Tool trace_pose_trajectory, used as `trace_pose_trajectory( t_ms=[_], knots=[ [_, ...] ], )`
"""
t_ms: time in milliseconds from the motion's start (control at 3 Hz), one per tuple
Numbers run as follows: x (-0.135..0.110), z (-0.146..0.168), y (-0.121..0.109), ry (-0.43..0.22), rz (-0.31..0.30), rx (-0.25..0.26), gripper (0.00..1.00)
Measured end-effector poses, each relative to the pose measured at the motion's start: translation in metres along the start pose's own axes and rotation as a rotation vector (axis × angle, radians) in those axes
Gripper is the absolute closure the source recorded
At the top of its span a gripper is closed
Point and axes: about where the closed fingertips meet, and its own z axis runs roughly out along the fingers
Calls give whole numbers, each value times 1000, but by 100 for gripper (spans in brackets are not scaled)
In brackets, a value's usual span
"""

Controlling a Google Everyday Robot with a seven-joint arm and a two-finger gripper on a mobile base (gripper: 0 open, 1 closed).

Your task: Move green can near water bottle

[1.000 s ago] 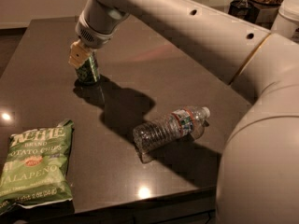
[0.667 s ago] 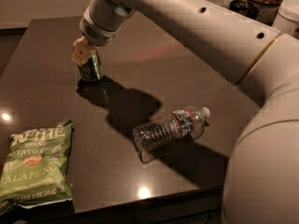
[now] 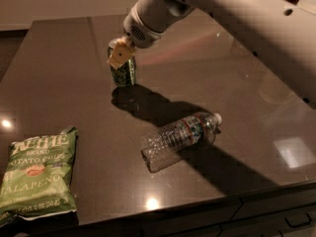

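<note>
The green can (image 3: 123, 72) stands upright left of the middle of the dark table (image 3: 64, 83). My gripper (image 3: 121, 54) comes down onto it from above, shut on its top, with a tan finger pad (image 3: 120, 57) in front of it. The water bottle (image 3: 180, 136) lies on its side in the middle of the table, white cap pointing right. It is apart from the can, down and to the right of it. I cannot tell whether the can's base touches the table.
A green jalapeño chip bag (image 3: 38, 176) lies flat at the front left corner. My white arm (image 3: 237, 19) stretches across the top right. The table's front edge (image 3: 197, 201) runs along the bottom.
My gripper has moved to the right with the green can in it, towards the water bottle. The bottle and the chip bag have not moved.
</note>
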Motion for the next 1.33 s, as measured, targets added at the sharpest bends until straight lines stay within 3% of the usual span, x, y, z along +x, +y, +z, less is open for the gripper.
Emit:
trace_pose_trajectory(
  t_ms=[667, 1333],
  knots=[
    [62, -35, -10, 10, 7, -9, 100],
    [101, -70, 5, -9, -58, -31, 100]
  ],
)
